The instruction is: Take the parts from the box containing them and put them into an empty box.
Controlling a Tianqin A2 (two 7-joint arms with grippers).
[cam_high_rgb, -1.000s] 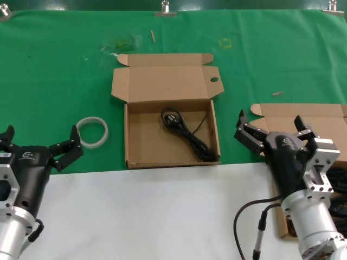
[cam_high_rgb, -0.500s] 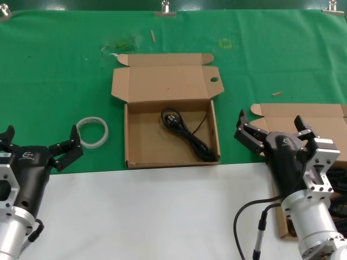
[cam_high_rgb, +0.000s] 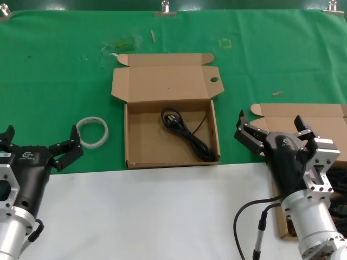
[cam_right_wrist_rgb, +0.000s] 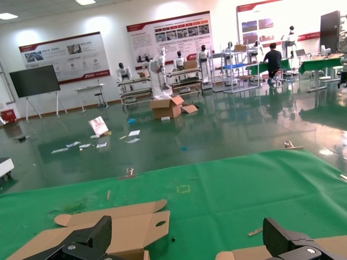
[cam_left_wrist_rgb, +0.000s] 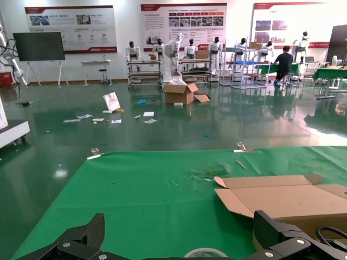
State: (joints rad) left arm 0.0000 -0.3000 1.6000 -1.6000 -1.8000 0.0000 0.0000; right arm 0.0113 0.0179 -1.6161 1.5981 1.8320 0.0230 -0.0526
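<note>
I'm looking down at the table (cam_high_rgb: pixel 162 216), green cloth over the far part and a bare white strip along the near edge. Dead centre on the green sits the box with the oval hole (cam_high_rgb: pixel 171 132) in its lid flap, lid thrown back flat toward the far side. It already carries one power cord (cam_high_rgb: pixel 187 132), black, looped from the far middle of the tray down to the near right corner, plug end toward the far side.

Off to my right is the second box (cam_high_rgb: pixel 301 116), lid open too, mostly hidden behind my right arm; I can make out dark cords (cam_high_rgb: pixel 337 187) bunched at its near right side, though how many I cannot tell.

My right pincer (cam_high_rgb: pixel 269 129) hangs over the left edge of that second box, fingers spread wide, nothing between them. The right wrist view confirms it: both black fingertips (cam_right_wrist_rgb: pixel 87 238) stand far apart with only cloth and cardboard beyond.

My left pincer (cam_high_rgb: pixel 38 142) hovers at the near left corner of the table, just over the line where green meets white, also spread wide and carrying nothing.

Just beyond its right fingertip lies a white tape ring (cam_high_rgb: pixel 92 131), flat on the green, well apart from the centre box.
</note>
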